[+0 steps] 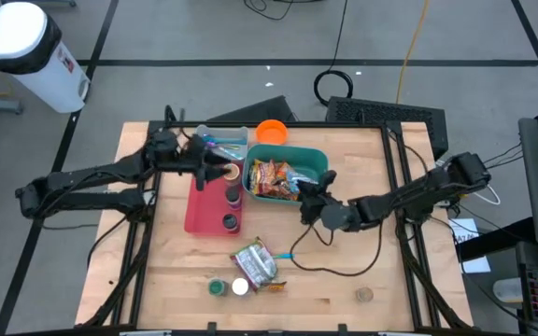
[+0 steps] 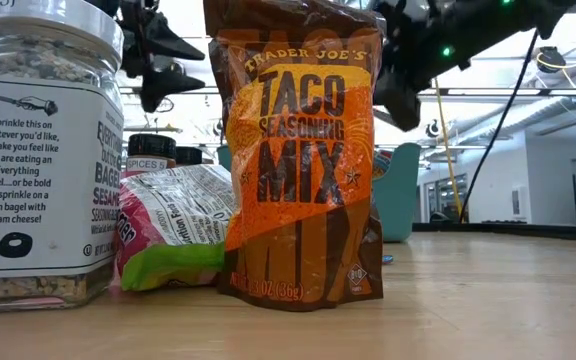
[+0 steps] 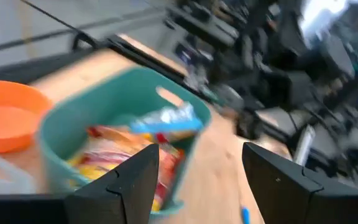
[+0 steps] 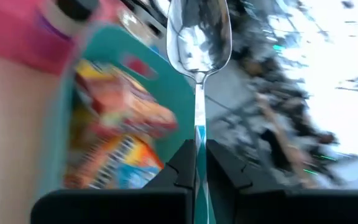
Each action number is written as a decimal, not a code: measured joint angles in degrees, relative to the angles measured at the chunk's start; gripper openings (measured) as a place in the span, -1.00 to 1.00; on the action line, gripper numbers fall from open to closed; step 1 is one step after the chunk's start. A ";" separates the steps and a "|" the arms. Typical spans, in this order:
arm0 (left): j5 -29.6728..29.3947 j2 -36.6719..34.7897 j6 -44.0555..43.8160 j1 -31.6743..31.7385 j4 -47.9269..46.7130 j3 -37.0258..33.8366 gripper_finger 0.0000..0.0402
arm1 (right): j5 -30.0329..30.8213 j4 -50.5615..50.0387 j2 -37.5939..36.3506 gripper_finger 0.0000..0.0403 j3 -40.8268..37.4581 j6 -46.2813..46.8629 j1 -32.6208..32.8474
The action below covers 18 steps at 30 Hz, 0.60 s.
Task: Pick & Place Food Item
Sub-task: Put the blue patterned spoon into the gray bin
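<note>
We see the right gripper (image 4: 196, 171) at centre frame in the high view, jaws clenched on a spoon (image 4: 198, 37) beside the teal bin (image 1: 314, 159) of snack packets (image 1: 274, 177). The left gripper (image 3: 197, 180) hovers upper left, jaws released.

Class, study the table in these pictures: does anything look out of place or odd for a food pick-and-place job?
Yes. The right gripper is shut on a spoon, a utensil rather than food, held beside the teal bin of snack packets. Also, a crumpled packet lies flat on the table outside any bin. The left gripper hangs open, empty.
</note>
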 joint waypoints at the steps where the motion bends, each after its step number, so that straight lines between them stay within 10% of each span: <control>1: -0.05 0.88 0.71 -1.63 0.71 0.00 0.19 | 2.27 1.32 0.95 -0.96 0.00 -1.80 0.13; 18: -15.13 22.05 16.08 -20.52 36.58 0.02 0.19 | 8.08 9.23 3.14 -0.95 0.07 -11.49 3.44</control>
